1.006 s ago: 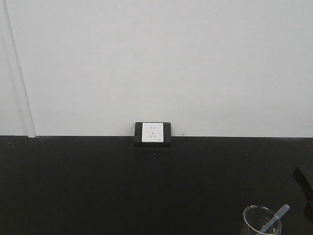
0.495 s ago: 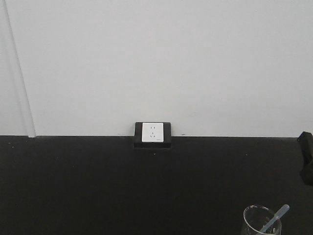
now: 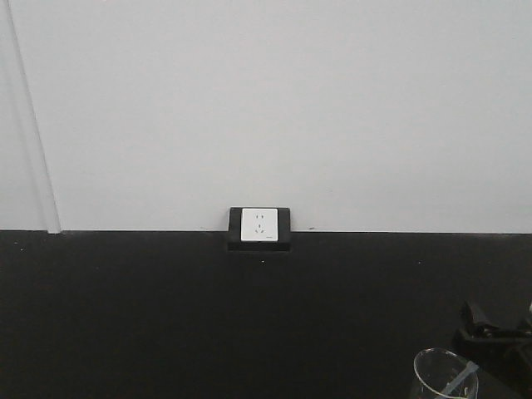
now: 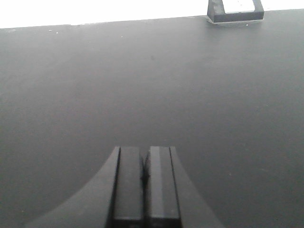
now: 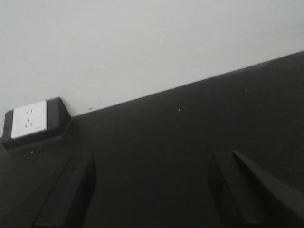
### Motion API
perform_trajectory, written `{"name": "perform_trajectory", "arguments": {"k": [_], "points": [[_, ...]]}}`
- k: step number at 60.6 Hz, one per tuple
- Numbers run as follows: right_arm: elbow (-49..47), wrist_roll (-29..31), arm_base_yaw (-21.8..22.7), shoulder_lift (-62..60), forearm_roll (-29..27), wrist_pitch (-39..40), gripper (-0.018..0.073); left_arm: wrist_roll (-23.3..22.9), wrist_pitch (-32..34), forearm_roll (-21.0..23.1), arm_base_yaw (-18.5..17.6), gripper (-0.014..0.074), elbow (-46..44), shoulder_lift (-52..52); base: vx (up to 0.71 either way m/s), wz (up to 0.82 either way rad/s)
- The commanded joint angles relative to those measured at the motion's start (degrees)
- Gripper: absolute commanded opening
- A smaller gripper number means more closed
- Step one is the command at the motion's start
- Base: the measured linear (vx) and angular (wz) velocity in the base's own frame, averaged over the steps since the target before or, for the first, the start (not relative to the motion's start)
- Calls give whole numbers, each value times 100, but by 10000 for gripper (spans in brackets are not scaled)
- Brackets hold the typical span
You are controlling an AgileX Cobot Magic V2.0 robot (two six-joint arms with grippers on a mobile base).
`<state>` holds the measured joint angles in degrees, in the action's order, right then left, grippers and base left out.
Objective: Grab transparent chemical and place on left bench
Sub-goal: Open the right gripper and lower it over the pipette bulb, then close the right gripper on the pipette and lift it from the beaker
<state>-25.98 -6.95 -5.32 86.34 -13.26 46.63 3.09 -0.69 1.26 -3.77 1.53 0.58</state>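
Step in hand, as judged: right tool [image 5: 152, 189] approaching transparent chemical [image 3: 446, 376]. Beaker stands at 5 o'clock of front view on black surface [image 3: 166, 316], cut by frame edge; right tool just beside it, at its 2 o'clock. Right tool released, fingers wide, nothing between; left tool [image 4: 142, 186] clenched, empty. To do well: straddle glass below rim, squeeze gently, keep level. Beaker's long axis vertical, mouth up; pipette [image 3: 461, 376] leans toward 2 o'clock; spout direction unclear

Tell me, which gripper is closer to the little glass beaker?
The right. The right gripper is open and close beside the beaker, on the beaker's right in the front view. The left gripper is shut over bare black countertop, with no beaker in its camera's view.
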Motion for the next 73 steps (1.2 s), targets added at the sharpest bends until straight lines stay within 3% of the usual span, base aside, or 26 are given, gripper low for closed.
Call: {"name": "perform_trajectory", "arguments": {"k": [1,16,26,32,49,59,73], "points": [[-135,-107,32,141,119,633,533,-45,449,4,-10,-3,93,110,0,0],[-135,-506,32,654,176,726,533,-45,449,4,-10,-3,93,110,0,0],[-135,-526,32,761,376,694,484,-45,449,4,-10,-3,93,110,0,0],[-135,-624,32,761,448,705,390,-45,449,4,-10,-3,93,110,0,0],[-135,-655,32,761,623,726,-14,-45,449,4,-10,-3,93,110,0,0],[-135,-292,32,663,1068,1023,-7,-45,449,4,-10,-3,93,110,0,0],[-143,442,32,-249,1153,872,-4,-45,449,4,-10,-3,93,110,0,0]]}}
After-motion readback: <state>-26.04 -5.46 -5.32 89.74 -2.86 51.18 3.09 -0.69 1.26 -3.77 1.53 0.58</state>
